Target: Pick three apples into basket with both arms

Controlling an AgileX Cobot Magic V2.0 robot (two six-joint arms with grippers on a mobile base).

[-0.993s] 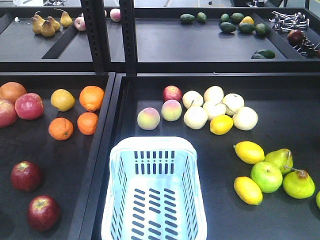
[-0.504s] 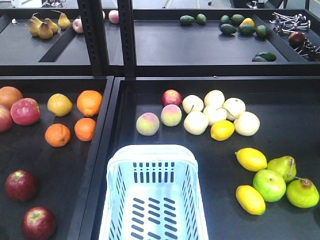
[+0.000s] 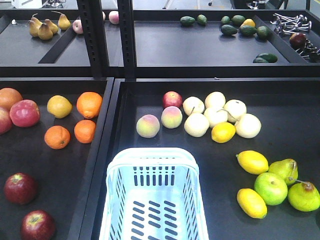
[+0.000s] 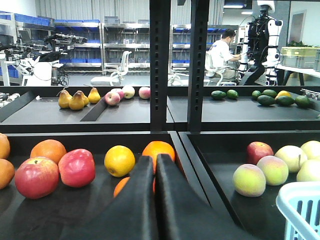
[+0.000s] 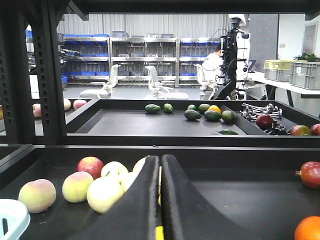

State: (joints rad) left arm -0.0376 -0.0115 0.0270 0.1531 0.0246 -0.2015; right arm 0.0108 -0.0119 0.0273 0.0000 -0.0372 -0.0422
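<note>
Two dark red apples (image 3: 20, 188) (image 3: 37, 225) lie at the front of the left tray in the front view. The pale blue basket (image 3: 152, 159) stands empty at the front of the right tray; its corner shows in the left wrist view (image 4: 301, 201) and the right wrist view (image 5: 11, 214). My left gripper (image 4: 155, 159) is shut on nothing and points at the oranges (image 4: 159, 149). My right gripper (image 5: 160, 159) is also shut on nothing, aimed at the pale fruits (image 5: 104, 194). Neither arm shows in the front view.
Pinkish-red apples (image 3: 24, 113) and oranges (image 3: 89, 104) fill the back of the left tray. Peaches (image 3: 148, 125), a red apple (image 3: 172, 99), pale fruits (image 3: 215, 112), lemons (image 3: 252, 162) and green fruits (image 3: 271, 188) surround the basket. A black upright post (image 3: 95, 40) and the tray divider (image 3: 97, 165) stand between.
Everything in the front view has slid downward and slightly outward, as if the camera moved closer. No fruit has shifted against its neighbours.
</note>
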